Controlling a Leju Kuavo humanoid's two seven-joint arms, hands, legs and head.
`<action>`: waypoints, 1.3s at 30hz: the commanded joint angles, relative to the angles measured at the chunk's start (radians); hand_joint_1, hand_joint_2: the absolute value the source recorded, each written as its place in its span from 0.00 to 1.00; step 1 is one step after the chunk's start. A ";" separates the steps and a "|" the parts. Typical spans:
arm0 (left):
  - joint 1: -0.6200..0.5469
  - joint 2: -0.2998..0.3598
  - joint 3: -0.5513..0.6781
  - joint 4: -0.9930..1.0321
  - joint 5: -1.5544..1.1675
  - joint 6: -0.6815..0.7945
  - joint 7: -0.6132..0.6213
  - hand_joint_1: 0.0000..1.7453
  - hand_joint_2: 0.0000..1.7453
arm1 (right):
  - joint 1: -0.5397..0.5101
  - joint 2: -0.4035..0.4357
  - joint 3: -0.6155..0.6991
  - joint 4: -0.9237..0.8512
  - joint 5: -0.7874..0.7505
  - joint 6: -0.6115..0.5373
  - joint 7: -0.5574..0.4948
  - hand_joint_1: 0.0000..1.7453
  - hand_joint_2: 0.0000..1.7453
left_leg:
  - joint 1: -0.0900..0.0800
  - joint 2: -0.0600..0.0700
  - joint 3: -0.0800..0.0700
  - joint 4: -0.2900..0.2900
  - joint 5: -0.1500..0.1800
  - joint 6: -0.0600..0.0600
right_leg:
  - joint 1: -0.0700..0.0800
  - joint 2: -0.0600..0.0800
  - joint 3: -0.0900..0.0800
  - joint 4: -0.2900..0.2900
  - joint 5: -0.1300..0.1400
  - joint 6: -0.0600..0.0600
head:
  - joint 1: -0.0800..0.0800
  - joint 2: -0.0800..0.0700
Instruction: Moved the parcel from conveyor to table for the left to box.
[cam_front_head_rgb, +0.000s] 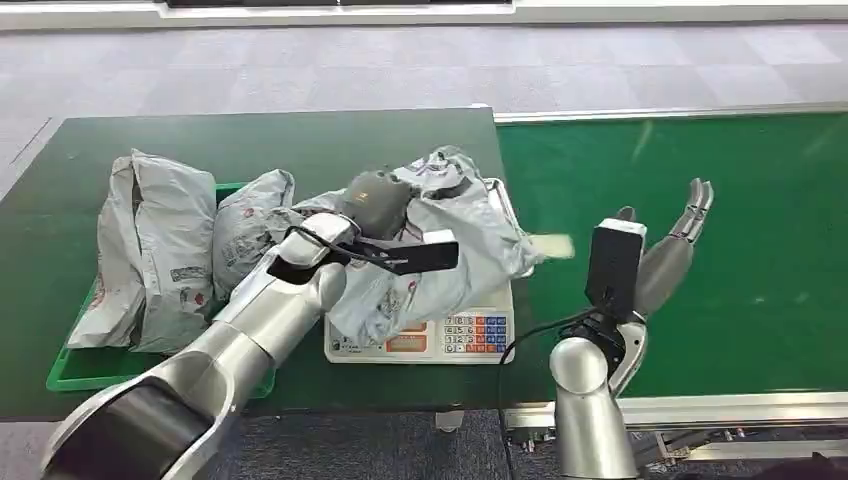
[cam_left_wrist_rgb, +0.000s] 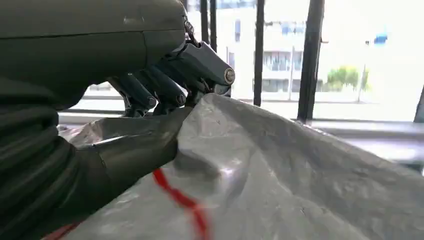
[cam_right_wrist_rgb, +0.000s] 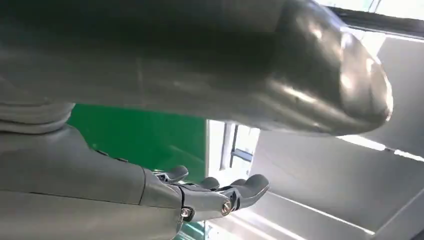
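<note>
Now the left hand (cam_front_head_rgb: 375, 203) has its fingers (cam_left_wrist_rgb: 165, 87) curled down onto a grey bag (cam_front_head_rgb: 440, 250), pinching the crinkly plastic against the thumb. That bag is being carried over a white scale (cam_front_head_rgb: 440, 340) on the dark table (cam_front_head_rgb: 300, 140), just beside the belt. The right hand (cam_front_head_rgb: 685, 235) holds nothing, and its fingers (cam_right_wrist_rgb: 240, 192) are spread and point up above the green belt (cam_front_head_rgb: 720, 300). Two more grey bags (cam_front_head_rgb: 160, 250) lie in a green tray (cam_front_head_rgb: 75, 375) on the left side of the table.
</note>
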 joint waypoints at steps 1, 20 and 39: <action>-0.053 0.120 0.298 -0.314 0.073 0.208 0.078 1.00 1.00 | 0.067 0.015 -0.045 -0.078 -0.010 0.002 -0.019 0.00 0.00 | 0.001 0.003 -0.002 0.001 0.000 0.000 | 0.001 0.001 -0.003 0.001 0.000 -0.001 | 0.000 0.000; -0.076 0.237 0.360 -0.278 -0.394 0.286 0.443 1.00 1.00 | 0.056 0.023 -0.015 -0.088 0.047 0.002 0.033 0.00 0.00 | 0.000 0.003 0.000 0.000 0.000 -0.001 | 0.001 0.002 -0.001 0.000 0.000 -0.001 | 0.000 0.000; -0.085 0.302 0.371 0.016 -0.544 0.218 0.638 1.00 1.00 | 0.037 0.009 0.023 -0.068 0.056 0.002 0.070 0.00 0.00 | 0.002 0.001 -0.001 -0.002 0.002 -0.002 | 0.002 -0.001 0.000 -0.001 0.001 -0.002 | 0.000 0.000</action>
